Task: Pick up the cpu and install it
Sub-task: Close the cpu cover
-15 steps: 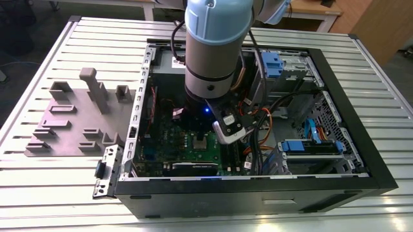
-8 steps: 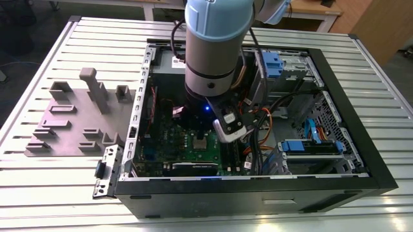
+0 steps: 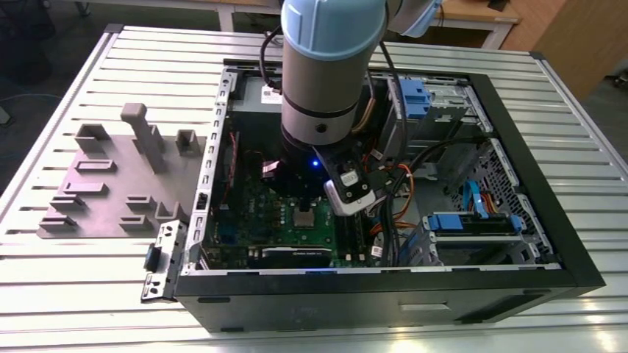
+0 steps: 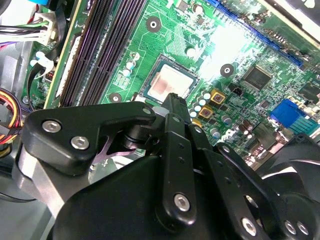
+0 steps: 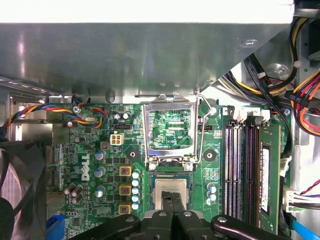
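One cpu [image 4: 169, 85] sits in the motherboard socket [image 5: 151, 187].

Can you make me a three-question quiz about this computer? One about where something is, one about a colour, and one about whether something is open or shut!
1. Where is the small square silvery cpu?
A) in a person's hand
B) lying flat in its socket on the circuit board
C) on the floor

2. What colour is the flat circuit board?
A) red
B) white
C) green

3. How is the silver metal socket frame?
A) flipped up, open
B) shut down over the cpu
C) gone

Answers:
1 B: in both wrist views the cpu sits in the socket, right by the tips of the black pincer.
2 C: the board is green all around the socket.
3 A: the frame stands back from the cpu, and green board shows through its window.
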Motion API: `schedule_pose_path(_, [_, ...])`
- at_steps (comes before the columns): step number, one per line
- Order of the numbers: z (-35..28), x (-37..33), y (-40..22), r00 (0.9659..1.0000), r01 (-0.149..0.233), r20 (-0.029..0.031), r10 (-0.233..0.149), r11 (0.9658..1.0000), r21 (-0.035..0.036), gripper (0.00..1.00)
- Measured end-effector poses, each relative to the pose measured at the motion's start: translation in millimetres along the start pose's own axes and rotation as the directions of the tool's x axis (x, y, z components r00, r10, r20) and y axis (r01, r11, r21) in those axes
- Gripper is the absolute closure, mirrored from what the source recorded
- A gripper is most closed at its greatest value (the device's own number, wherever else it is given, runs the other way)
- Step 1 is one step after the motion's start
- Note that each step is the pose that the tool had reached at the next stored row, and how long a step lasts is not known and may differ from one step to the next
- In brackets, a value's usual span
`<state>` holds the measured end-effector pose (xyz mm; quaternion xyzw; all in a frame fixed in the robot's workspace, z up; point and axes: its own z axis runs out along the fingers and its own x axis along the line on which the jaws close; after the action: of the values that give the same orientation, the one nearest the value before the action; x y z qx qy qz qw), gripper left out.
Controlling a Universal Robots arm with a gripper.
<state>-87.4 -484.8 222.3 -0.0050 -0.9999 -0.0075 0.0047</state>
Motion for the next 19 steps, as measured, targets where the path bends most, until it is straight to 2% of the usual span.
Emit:
schedule_pose_path(7, [-1.2, 0.0, 0.0, 1.0, 0.0, -0.0002, 0.0, 1.0, 0.0003, 0.89])
schedule_pose_path(11, [-5.4, 0.1, 0.1, 1.0, 0.0, 0.0, 0.0, 1.0, 0.0, 0.89])
schedule_pose_path(19, [-8.4, 0.1, 0.1, 1.0, 0.0, 0.0, 0.0, 1.0, 0.0, 0.89])
